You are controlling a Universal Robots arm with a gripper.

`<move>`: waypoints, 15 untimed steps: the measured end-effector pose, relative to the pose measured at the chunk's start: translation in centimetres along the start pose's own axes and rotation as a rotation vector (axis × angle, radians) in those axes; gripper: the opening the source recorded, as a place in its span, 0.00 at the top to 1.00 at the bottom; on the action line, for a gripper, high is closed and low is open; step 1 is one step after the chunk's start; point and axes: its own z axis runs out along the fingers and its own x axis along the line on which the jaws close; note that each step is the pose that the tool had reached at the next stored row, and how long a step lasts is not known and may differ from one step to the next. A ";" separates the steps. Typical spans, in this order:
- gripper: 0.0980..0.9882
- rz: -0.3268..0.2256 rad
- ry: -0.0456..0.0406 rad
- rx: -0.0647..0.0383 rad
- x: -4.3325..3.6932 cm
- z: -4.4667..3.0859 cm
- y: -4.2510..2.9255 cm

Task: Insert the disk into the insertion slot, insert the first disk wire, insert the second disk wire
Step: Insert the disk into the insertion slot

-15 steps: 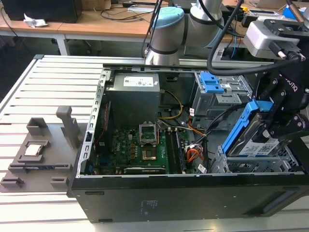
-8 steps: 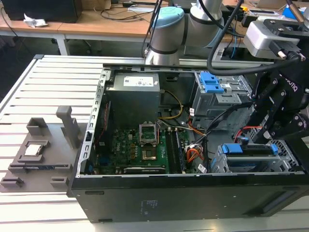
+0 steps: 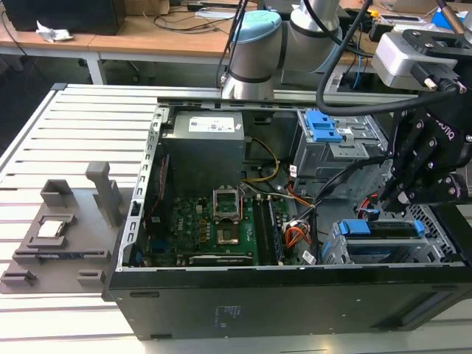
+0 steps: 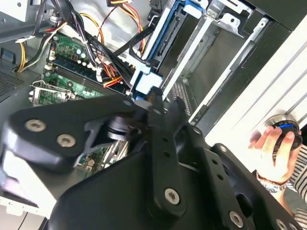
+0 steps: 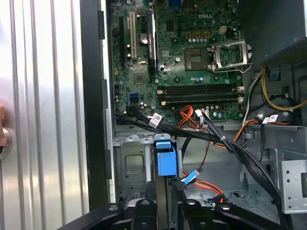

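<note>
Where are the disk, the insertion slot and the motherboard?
the disk (image 3: 385,230), exterior view, top face within its blue carrier
the insertion slot (image 3: 441,247), exterior view, perforated cage wall
the motherboard (image 3: 184,225), exterior view, bare green board

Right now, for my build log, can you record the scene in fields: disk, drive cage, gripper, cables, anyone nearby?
disk: sitting in the drive cage, blue frame visible
drive cage: inside the computer case, at the exterior view's right
gripper: hangs close above the disk
cables: loose bundle between motherboard and drive cage
person: a hand on a round knob beside the case
</note>
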 end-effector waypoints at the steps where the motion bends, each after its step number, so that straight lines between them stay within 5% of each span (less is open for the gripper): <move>1: 0.91 0.000 0.0000 0.000 0.00 0.00 0.00; 4: 0.99 0.000 0.0000 0.000 0.00 0.01 0.00; 15: 0.99 0.000 -0.0002 0.000 0.00 0.06 -0.07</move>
